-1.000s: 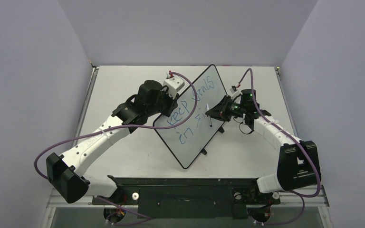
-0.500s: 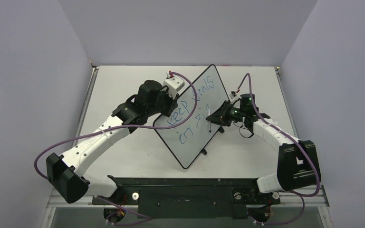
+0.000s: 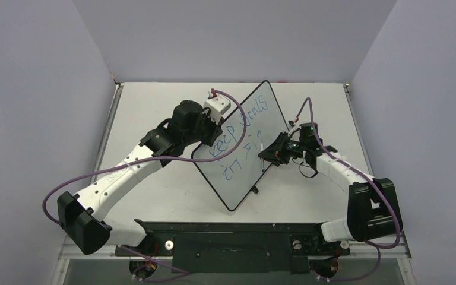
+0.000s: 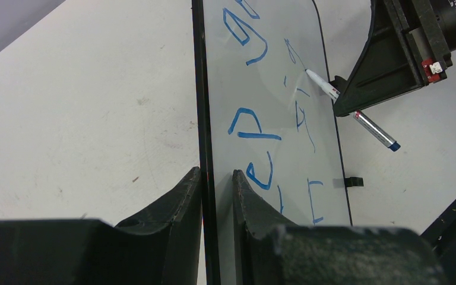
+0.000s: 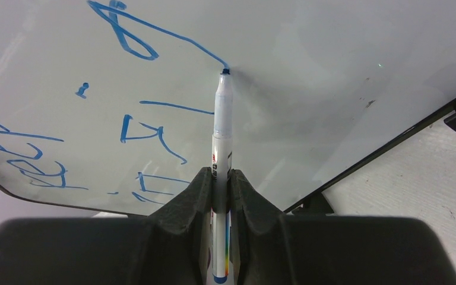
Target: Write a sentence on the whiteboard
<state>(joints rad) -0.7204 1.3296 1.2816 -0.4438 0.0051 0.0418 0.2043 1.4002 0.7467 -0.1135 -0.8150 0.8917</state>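
The whiteboard [image 3: 237,172] stands tilted mid-table, black-rimmed. My left gripper [image 3: 212,138] is shut on its left edge; in the left wrist view [image 4: 216,178] the jaws pinch the rim [image 4: 205,119]. The sentence [image 3: 240,133] is blue lettering in two lines, "keep goals" above shorter marks; it also shows in the left wrist view [image 4: 255,130] and the right wrist view [image 5: 148,136]. My right gripper [image 3: 268,154] is shut on a white marker [image 5: 222,136] whose blue tip [image 5: 225,72] touches the board at the end of a long stroke. The marker also shows in the left wrist view [image 4: 323,86].
The grey table [image 3: 154,107] has raised rims left and right, with purple walls around. A black clip foot [image 3: 253,190] sits on the board's lower right edge. Purple cables loop from both arms. A black base bar [image 3: 231,234] runs along the near edge.
My right gripper has moved down and toward the near edge with the marker, drawing a stroke on the lower line. The left arm and the board have not moved.
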